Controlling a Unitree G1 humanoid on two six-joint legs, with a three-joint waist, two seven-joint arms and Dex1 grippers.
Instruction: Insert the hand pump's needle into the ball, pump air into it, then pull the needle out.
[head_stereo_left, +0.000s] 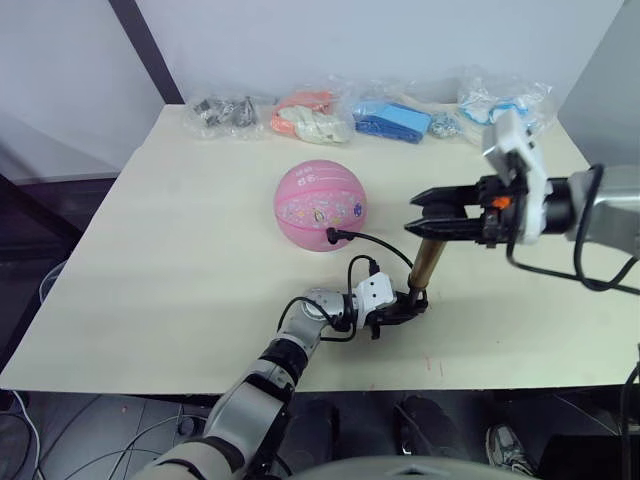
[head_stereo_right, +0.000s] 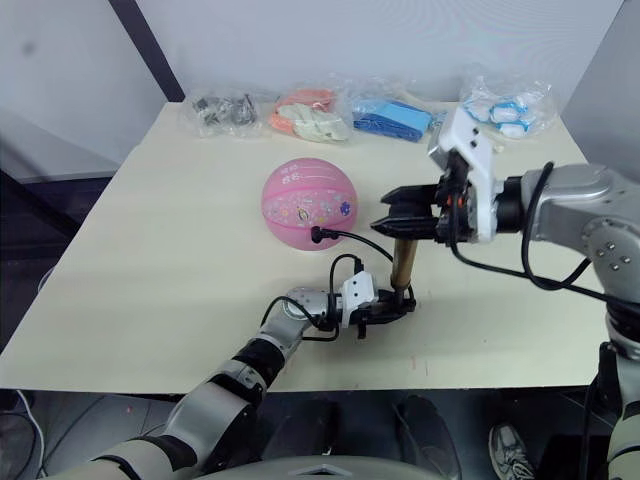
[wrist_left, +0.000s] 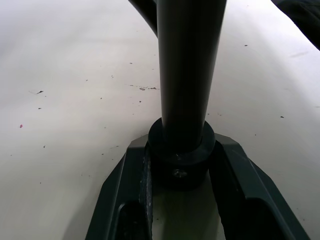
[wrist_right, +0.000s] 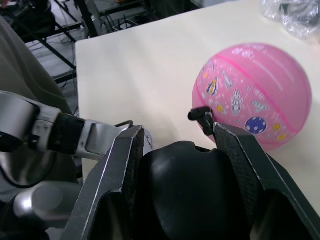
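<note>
- Ball (head_stereo_left: 320, 206): rests on the tabletop (head_stereo_left: 150, 270) at centre frame in the eye views, round and apparently firm.
- Hand pump (head_stereo_left: 428, 262): stands upright, right of and below the ball. Its black hose (head_stereo_left: 378, 243) arcs from the pump base to the ball's lower right side, where the needle fitting sits against the skin. Insertion appears complete.
- Left gripper (head_stereo_left: 408, 307): low at lower centre, jaws pinching the pump's black base collar, bracing it on the tabletop.
- Right gripper (head_stereo_left: 428, 210): at right centre, jaws clamped around the black T-handle at the top of the barrel.
- Status, judged: the pumping phase is in hand; stroke count cannot be told.
- Remaining: finish pumping, then withdraw the needle.
- Clear bags (head_stereo_left: 310, 115) line the far edge at top of frame, not involved.
</note>
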